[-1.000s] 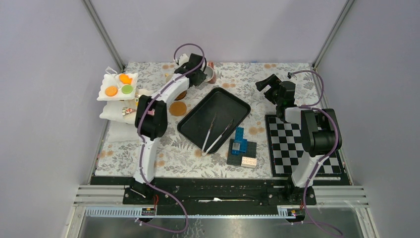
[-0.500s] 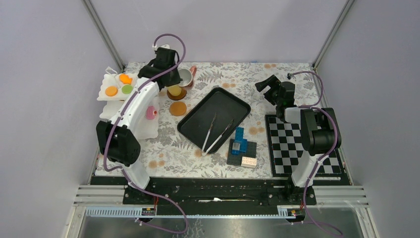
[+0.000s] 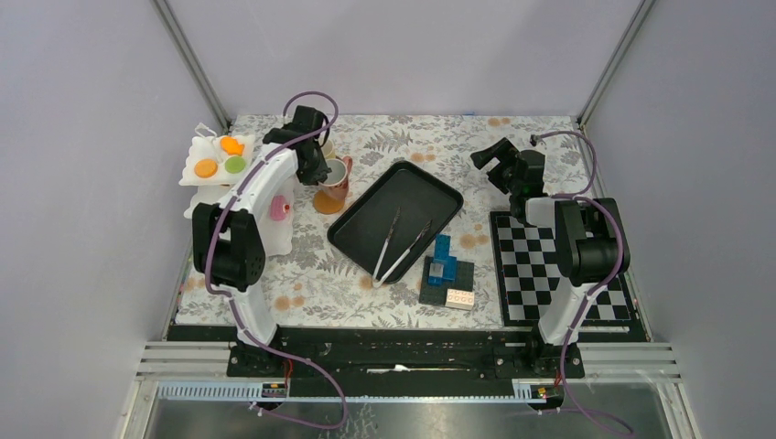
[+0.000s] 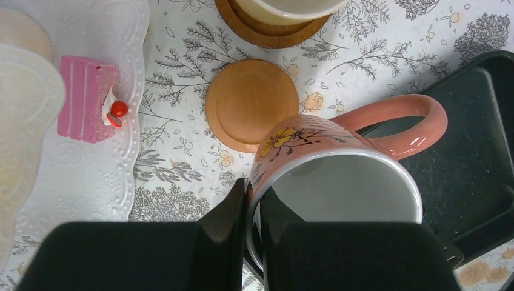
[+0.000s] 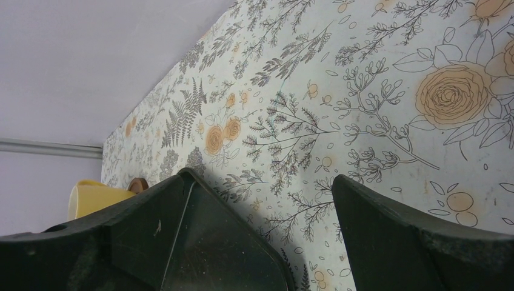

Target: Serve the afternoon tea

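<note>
- Change: a second ago the left tool (image 4: 253,206) was at the far edge of the table (image 3: 439,128). It has since swung nearer and now hangs by the bare coaster (image 4: 251,112), carrying the pink mug (image 4: 345,188).
- Left tool clenched on the mug's rim, one finger inside and one outside.
- Mug is upright, handle pointing at the tray (image 4: 479,121). Its base is not squarely over the coaster (wrist view shows most of the disc uncovered). Touching or not, I cannot tell.
- Judgement: carry nearly finished, with centring and lowering left.
- Yellow mug (image 4: 291,6) already sits on the second coaster (image 4: 273,33), just beyond.
- Right tool (image 3: 491,154) released, jaws wide, idle far right.
- Materials: glossy glazed mug with flower print and white interior; flat, matte, wood-brown coaster disc; dull black tray with rounded corners; pink cake slice (image 4: 88,100) on an embossed white stand (image 4: 91,176).
</note>
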`<state>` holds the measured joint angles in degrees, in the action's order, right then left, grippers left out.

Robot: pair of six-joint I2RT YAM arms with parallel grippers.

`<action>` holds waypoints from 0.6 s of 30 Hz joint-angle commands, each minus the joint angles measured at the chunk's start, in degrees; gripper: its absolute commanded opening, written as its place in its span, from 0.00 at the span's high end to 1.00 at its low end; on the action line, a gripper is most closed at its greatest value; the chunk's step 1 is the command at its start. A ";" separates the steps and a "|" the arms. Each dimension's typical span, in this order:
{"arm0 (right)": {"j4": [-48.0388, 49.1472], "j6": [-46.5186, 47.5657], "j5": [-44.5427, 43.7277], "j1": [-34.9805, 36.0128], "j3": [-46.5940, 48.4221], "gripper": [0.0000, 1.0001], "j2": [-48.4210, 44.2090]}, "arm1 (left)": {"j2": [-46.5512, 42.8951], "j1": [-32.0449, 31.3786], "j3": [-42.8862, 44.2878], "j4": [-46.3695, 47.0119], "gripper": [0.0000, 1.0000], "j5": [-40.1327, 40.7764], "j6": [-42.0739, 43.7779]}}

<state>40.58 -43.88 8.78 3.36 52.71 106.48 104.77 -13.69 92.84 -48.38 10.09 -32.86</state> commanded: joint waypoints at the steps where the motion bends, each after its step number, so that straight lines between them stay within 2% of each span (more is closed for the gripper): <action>1: 1.35 -0.42 1.31 -0.28 2.27 0.02 0.58 | -0.15 0.16 -0.80 4.86 1.00 1.71 -0.83; 18: 1.27 -0.21 1.46 -0.28 2.31 0.02 0.66 | 2.61 0.25 -2.16 6.63 1.00 9.03 0.42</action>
<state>40.58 -43.94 9.19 3.36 52.90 106.94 108.14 -13.76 90.08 -45.45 16.16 -32.82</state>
